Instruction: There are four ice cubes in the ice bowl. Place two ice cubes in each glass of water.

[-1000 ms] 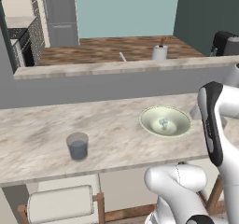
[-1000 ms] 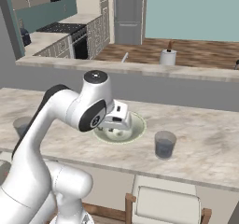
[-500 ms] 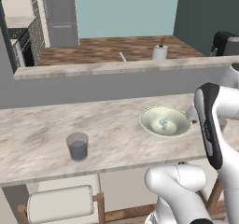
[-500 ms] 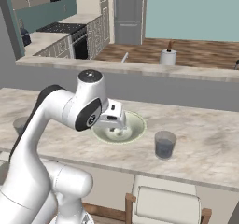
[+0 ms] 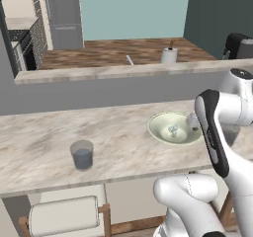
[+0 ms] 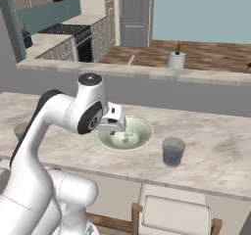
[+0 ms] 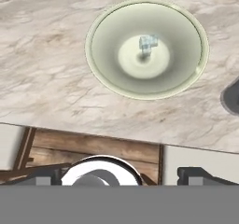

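Ice cubes (image 7: 148, 43), tiny translucent whitish ones, lay clustered at the centre of the wide pale cream-green bowl (image 7: 108, 24) on the marble table (image 7: 42, 69); how many, I could not tell. My pincer (image 7: 126, 174) hung above, jaws wide and empty. Both clear tumblers (image 5: 82, 154) (image 6: 173, 151) awaited ice.

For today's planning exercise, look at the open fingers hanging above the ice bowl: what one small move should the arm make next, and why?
Probably lower the gripper straight toward the ice cubes at the centre of the ice bowl. Its fingers stand wide apart and hold nothing, and the cubes lie ahead of them in the hand view, so centring over a cube and descending seems the sensible step before closing.
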Robot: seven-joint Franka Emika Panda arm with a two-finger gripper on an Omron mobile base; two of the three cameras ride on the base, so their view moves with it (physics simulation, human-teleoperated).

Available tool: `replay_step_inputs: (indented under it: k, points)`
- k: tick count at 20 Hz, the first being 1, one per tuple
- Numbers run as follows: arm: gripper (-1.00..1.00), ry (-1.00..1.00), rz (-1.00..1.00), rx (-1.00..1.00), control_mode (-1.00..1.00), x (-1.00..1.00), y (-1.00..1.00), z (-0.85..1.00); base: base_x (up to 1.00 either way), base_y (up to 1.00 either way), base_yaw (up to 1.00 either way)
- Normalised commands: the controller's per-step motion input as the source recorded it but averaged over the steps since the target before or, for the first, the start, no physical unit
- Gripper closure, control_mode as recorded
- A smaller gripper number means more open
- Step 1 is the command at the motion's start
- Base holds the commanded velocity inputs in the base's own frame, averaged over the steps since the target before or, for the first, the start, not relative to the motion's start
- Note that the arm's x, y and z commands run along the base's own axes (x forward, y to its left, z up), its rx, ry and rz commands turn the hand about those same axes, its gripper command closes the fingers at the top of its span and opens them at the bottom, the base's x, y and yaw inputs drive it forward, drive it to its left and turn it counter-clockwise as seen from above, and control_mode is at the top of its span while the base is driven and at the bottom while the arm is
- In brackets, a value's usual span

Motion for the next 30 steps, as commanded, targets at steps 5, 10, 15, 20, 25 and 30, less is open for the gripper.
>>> replay_step_inputs:
  k: [5,10,15,20,25,30]
  points:
    - [-1.0,0.02,0.04,0.0,-1.0,0.32,0.01,-0.39,0.0,0.0,0.0]
    - [-1.0,0.0,0.03,0.0,-1.0,0.3,0.0,-0.32,0.0,0.0,0.0]
    - [-1.0,0.0,0.02,0.0,-1.0,0.32,0.0,-0.23,0.0,0.0,0.0]
    - [-1.0,0.0,0.01,0.0,-1.0,0.3,0.0,-0.18,0.0,0.0,0.0]
    - [-1.0,0.01,0.0,0.0,-1.0,0.16,0.0,-0.19,0.0,0.0,0.0]
    - [-1.0,0.0,0.0,0.0,-1.0,0.15,-0.03,-0.23,0.0,0.0,0.0]
